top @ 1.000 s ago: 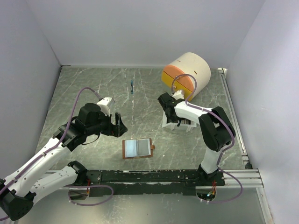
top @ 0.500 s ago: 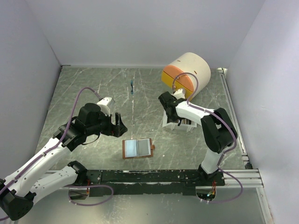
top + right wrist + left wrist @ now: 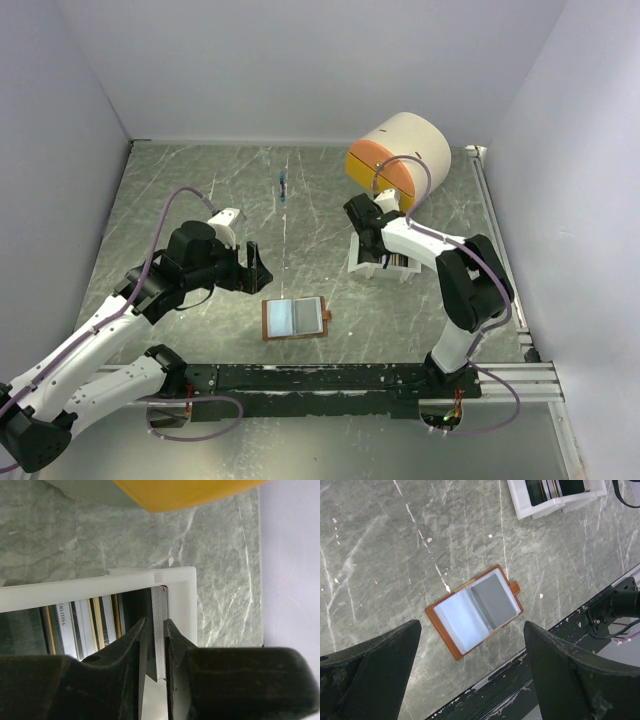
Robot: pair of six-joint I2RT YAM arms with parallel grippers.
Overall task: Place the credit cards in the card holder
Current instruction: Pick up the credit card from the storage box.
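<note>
White tray (image 3: 100,589) on grey marble table (image 3: 200,190), just before cream/orange box (image 3: 410,145); sm. blue obj (image 3: 283,186) farther back.

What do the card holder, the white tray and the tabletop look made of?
Card holder: apparently brown leather, matte, with pale glossy inner pockets, perhaps plastic. White tray: likely moulded plastic, smooth and uniformly white. Tabletop: grey-green marble look with white veins; possibly a printed surface.
</note>
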